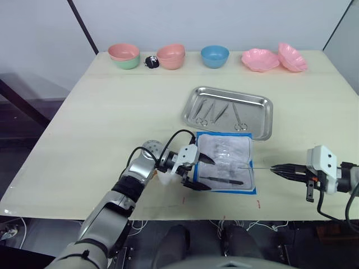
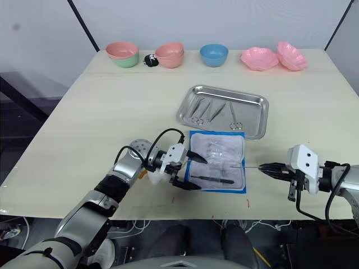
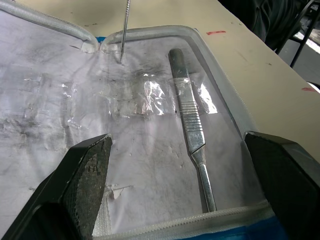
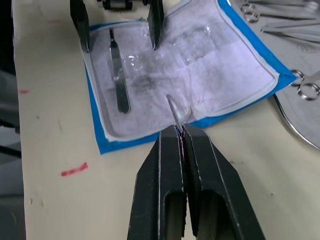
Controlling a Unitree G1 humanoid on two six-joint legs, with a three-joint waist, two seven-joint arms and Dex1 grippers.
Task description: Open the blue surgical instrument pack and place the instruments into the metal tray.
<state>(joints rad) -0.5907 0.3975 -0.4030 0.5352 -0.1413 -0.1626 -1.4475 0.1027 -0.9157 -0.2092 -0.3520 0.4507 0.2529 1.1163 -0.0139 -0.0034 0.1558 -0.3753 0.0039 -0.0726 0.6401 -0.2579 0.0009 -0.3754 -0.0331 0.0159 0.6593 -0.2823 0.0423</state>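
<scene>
The pack (image 1: 226, 162) lies open on the counter (image 1: 112, 112), just in front of the tray (image 1: 263, 119). My left hand (image 1: 197, 172) is spread wide over the pack's left edge, fingers either side of a dark tool (image 1: 223, 180) lying there. My right hand (image 1: 280, 169) sits right of the pack, pinching a thin tool (image 1: 255, 167). Scissors and forceps (image 1: 216, 114) lie in the tray.

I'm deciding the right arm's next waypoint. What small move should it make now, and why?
Probably lower slightly and open, laying the thin tool down at the pack's right edge. The right gripper is shut on a thin instrument whose tip lies over the open blue surgical instrument pack. The left gripper is open around a flat-handled tool.
</scene>
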